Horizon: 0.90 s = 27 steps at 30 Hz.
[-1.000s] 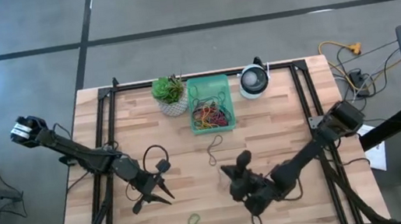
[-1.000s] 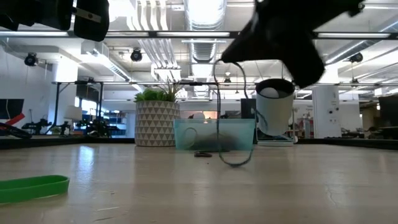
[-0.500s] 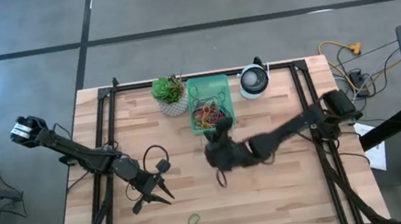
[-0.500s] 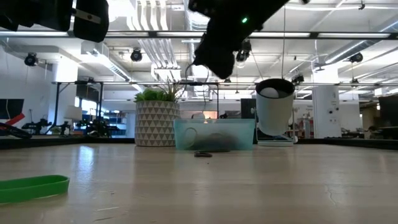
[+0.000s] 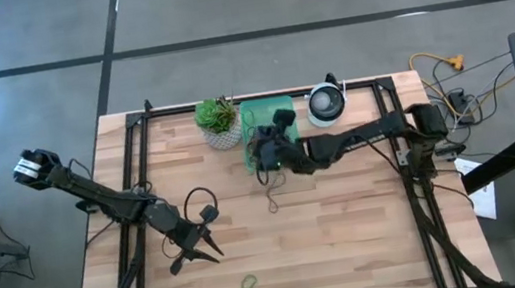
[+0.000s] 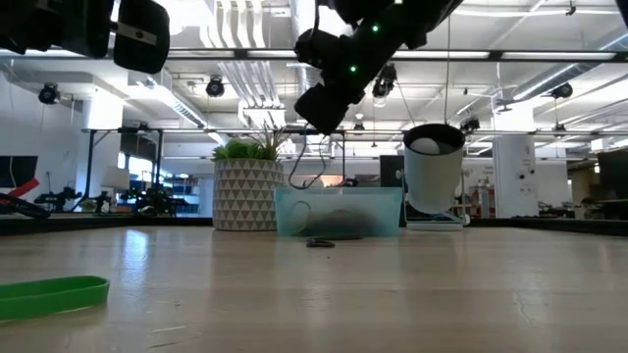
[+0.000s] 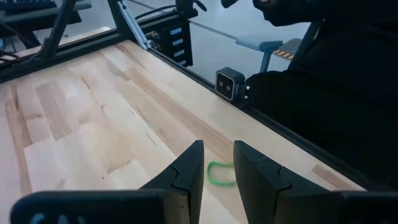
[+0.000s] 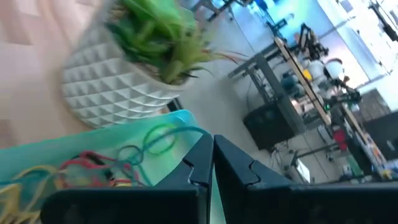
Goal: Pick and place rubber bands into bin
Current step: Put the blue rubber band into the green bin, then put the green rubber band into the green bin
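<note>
Right pincer over the bin, band dangling

I've got the right pincer [image 5: 261,154] clamped shut on a dark rubber band [image 6: 306,165], hanging above the mint bin [image 5: 282,107] beside the plant pot [image 5: 220,127] so it should fall inside. Left pincer [image 5: 197,257] waits partly open, empty, near the green band [image 5: 248,287] on the table [image 5: 372,239].

High cam looks straight down on whole tabletop [image 5: 349,222]. Low cam sits at surface level, facing room. Both share bin [image 5: 256,116], plant pot [image 6: 245,194]. Wrist cams close-up.
</note>
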Motion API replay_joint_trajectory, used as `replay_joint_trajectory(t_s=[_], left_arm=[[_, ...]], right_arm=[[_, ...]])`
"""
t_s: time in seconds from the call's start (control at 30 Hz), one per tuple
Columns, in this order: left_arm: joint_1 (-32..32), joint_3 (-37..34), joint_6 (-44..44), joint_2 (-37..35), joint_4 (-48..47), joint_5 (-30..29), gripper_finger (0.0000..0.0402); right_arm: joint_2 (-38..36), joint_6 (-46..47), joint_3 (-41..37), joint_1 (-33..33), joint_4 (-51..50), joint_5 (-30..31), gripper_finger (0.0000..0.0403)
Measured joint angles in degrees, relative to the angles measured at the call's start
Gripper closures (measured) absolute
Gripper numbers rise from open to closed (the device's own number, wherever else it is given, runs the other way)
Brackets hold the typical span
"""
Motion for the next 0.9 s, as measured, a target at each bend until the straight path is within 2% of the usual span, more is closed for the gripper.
replay_joint_trajectory(t_s=[0.2, 0.53, 0.67, 0.9], left_arm=[[0.00, -0.45, -1.40, 0.00, -0.03, 0.01, 0.0329], [0.04, -0.82, -1.42, 0.02, -0.05, 0.00, 0.0329], [0.04, -0.83, -1.42, 0.02, -0.02, 0.01, 0.0329], [0.02, -0.82, -1.55, 1.06, -0.10, 0.00, 0.0329]], right_arm=[[0.00, 1.93, 0.09, -4.34, -0.81, -1.09, 0.0394], [0.02, 19.42, 0.09, -11.26, -12.03, -21.37, 0.0386], [0.02, 20.94, 0.09, -12.13, -14.15, -26.11, 0.0353], [0.01, 19.92, 0.13, -11.69, -14.49, -26.96, 0.0276]])
